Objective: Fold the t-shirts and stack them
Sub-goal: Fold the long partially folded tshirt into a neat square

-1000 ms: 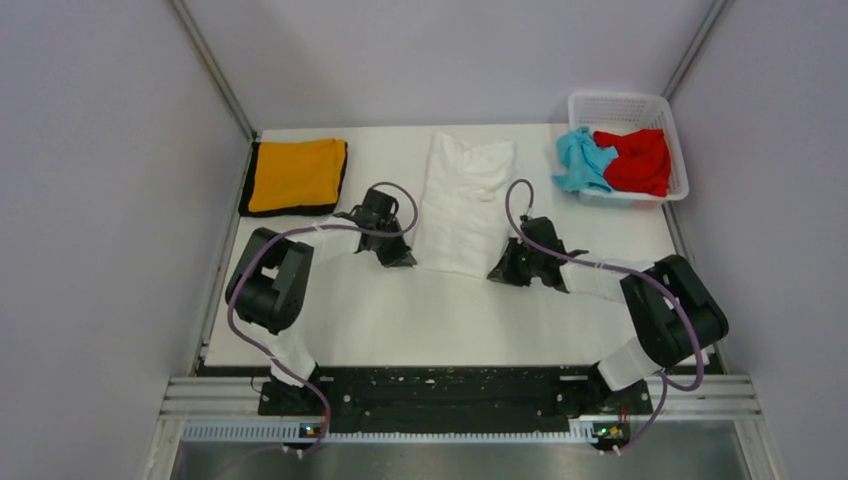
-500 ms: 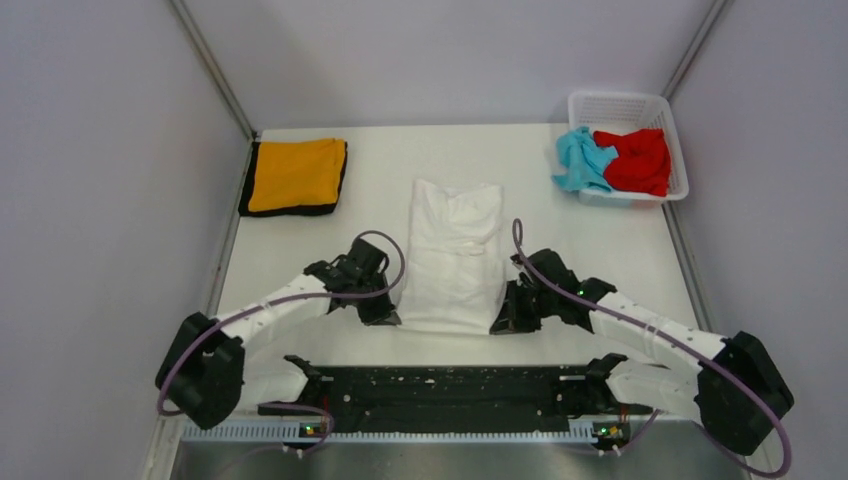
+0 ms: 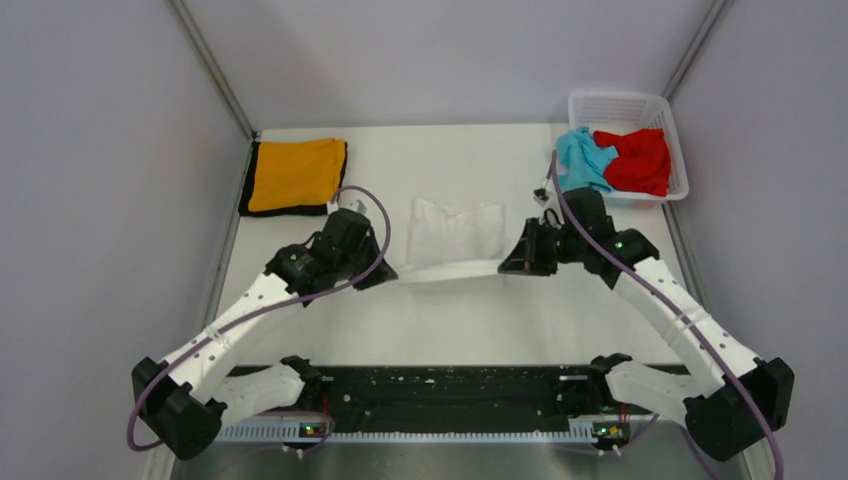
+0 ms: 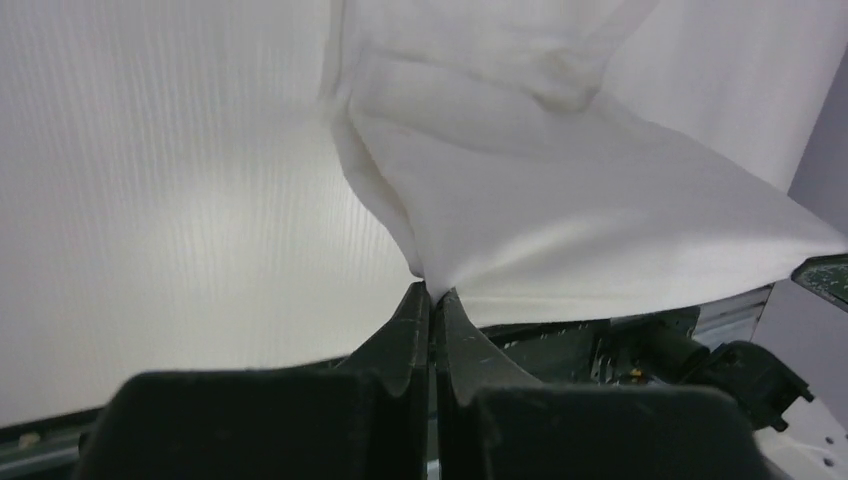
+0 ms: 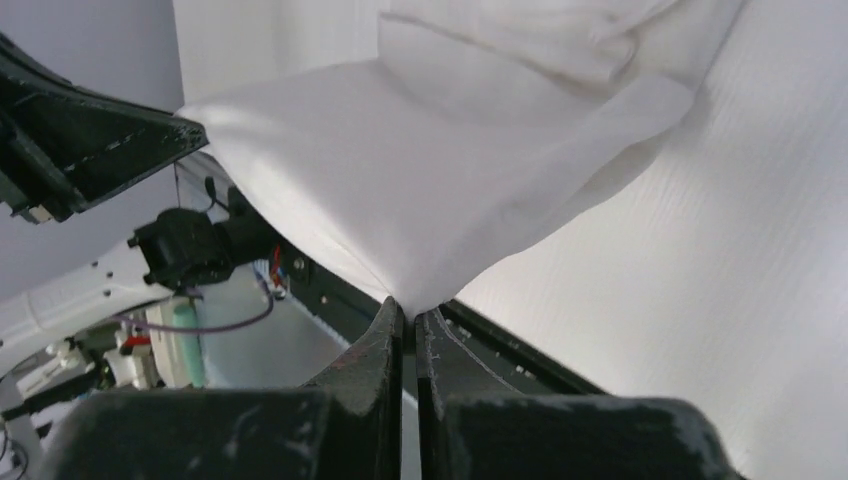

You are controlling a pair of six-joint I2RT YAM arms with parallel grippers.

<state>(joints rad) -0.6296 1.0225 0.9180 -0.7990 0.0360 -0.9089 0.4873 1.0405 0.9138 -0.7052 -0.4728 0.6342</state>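
Observation:
The white t-shirt (image 3: 452, 240) lies mid-table with its near end lifted and carried over its far half. My left gripper (image 3: 388, 273) is shut on the near left corner of that t-shirt (image 4: 560, 190), and my right gripper (image 3: 510, 266) is shut on the near right corner (image 5: 430, 180). The hem hangs stretched between the two grippers above the table. A folded orange t-shirt (image 3: 294, 174) on top of a folded black one lies at the back left. The light blue t-shirt (image 3: 582, 160) and the red t-shirt (image 3: 636, 158) sit crumpled in the basket.
The white lattice basket (image 3: 624, 106) stands at the back right corner. Grey walls close in both sides. The black rail (image 3: 440, 385) with the arm bases runs along the near edge. The table (image 3: 440, 320) is white.
Both grippers have first pulled the white t-shirt toward the near edge, then lifted its near corners and carried them away from the bases, folding the shirt over itself.

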